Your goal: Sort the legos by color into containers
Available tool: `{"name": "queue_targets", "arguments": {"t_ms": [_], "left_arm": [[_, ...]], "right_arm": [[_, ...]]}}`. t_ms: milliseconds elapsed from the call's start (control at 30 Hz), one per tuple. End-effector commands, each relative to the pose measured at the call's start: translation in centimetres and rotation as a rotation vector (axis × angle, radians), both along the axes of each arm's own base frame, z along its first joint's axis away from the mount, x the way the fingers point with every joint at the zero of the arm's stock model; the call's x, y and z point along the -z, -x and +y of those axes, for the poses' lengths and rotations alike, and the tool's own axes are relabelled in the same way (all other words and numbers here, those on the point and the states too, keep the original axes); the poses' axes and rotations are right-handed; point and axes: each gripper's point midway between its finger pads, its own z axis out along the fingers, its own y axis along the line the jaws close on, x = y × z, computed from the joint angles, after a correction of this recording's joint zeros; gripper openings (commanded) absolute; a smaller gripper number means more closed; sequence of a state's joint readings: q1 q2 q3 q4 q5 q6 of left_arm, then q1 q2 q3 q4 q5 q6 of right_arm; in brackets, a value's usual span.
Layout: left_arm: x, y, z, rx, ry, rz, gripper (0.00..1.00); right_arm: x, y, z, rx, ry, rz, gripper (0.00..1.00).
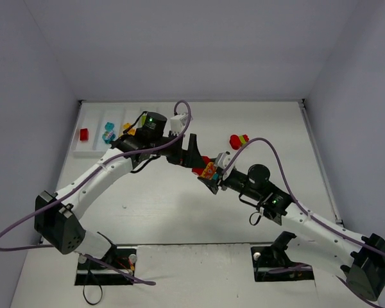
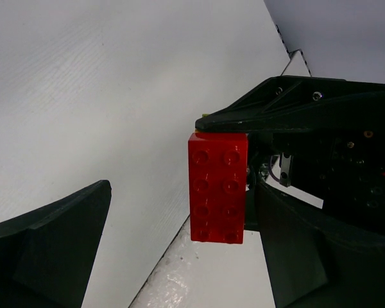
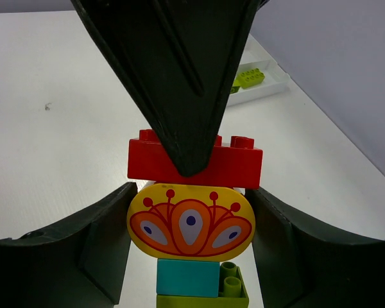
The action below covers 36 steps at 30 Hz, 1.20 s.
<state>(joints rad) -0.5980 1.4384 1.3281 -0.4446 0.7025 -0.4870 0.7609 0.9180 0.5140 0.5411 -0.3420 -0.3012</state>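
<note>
Right gripper [image 1: 212,174] is clamped on a brick clump [image 1: 208,169], held above the table [image 1: 179,212] near its middle. In the right wrist view, its fingers [image 3: 102,237] press both sides of a yellow oval piece [image 3: 191,221] printed with an orange pattern. A red brick [image 3: 237,168] sits on top of that piece, with a cyan brick [image 3: 187,277] and a lime brick [image 3: 231,289] below it. Left gripper [image 2: 179,196] has its jaws wide apart beside the red brick. One finger [image 3: 179,83] crosses the brick's face, and I cannot tell whether it touches. The white tray [image 1: 92,120] lies at the far left, well apart from the clump. It holds a single red brick [image 1: 84,134], cyan bricks [image 1: 107,134], yellow bricks [image 1: 126,128] and lime bricks [image 3: 249,78], each colour in its own compartment. A second clump [image 1: 239,140], red with yellow and green, rests on the table just beyond the grippers.
</note>
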Motion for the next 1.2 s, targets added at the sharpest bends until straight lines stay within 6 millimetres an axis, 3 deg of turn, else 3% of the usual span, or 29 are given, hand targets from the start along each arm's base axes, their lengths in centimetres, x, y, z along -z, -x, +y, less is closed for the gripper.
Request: {"name": "queue_targets", "arguments": {"t_ms": [0, 133, 233, 267, 400, 500, 567, 667, 800, 900, 967, 1033, 1067, 1133, 1167], "left_arm": [[-4.4, -0.3, -1.5, 0.013, 0.096, -0.101, 0.86], [-3.8, -0.3, -1.9, 0.022, 0.088, -0.085, 0.75], [-3.9, -0.2, -2.0, 0.024, 0.099, -0.082, 0.51], [-4.0, -0.2, -2.0, 0.022, 0.103, -0.083, 0.34], [-4.4, -0.3, -1.7, 0.008, 0.102, -0.101, 0.08], [-4.8, -0.8, -0.7, -0.023, 0.08, -0.126, 0.0], [-5.0, -1.6, 0.5, -0.053, 0.07, -0.126, 0.0], [-6.0, -3.0, 3.4, -0.115, 0.073, -0.151, 0.0], [-5.5, -6.0, 9.1, -0.272, -0.026, -0.186, 0.0], [-4.3, -9.7, 15.6, -0.488, -0.193, -0.25, 0.0], [-2.8, -12.8, 22.0, -0.704, -0.407, -0.3, 0.0], [-2.1, -14.6, 26.2, -0.842, -0.541, -0.319, 0.0], [-1.7, -16.1, 29.8, -0.943, -0.624, -0.329, 0.0], [-1.3, -17.6, 32.6, -1.011, -0.656, -0.323, 0.0], [-0.2, -18.6, 35.7, -1.074, -0.697, -0.292, 0.0]], "right_arm": [[-2.6, 0.2, 0.7, -0.031, -0.059, -0.083, 0.04], [-2.6, 0.1, 0.7, -0.031, -0.059, -0.083, 0.05], [-2.4, 0.0, 0.6, -0.025, -0.055, -0.079, 0.05], [-2.2, 0.0, 0.6, -0.025, -0.052, -0.077, 0.05], [-1.9, -0.2, 0.5, -0.012, -0.046, -0.075, 0.06], [-1.2, -0.5, 0.4, 0.006, -0.031, -0.063, 0.06], [-0.5, -0.8, 0.3, 0.02, -0.021, -0.049, 0.06], [0.2, -1.0, 0.4, 0.03, -0.011, -0.03, 0.06], [0.5, -1.2, 0.3, 0.04, -0.01, -0.009, 0.06], [0.4, -1.2, 0.3, 0.047, -0.016, -0.003, 0.06], [0.3, -1.1, 0.3, 0.045, -0.023, 0.005, 0.06], [0.3, -1.0, 0.3, 0.041, -0.026, 0.011, 0.06], [0.2, -0.9, 0.3, 0.04, -0.033, 0.015, 0.06], [0.1, -0.6, 0.3, 0.03, -0.041, 0.019, 0.06], [-0.1, -0.6, 0.3, 0.03, -0.049, 0.019, 0.06]]}}
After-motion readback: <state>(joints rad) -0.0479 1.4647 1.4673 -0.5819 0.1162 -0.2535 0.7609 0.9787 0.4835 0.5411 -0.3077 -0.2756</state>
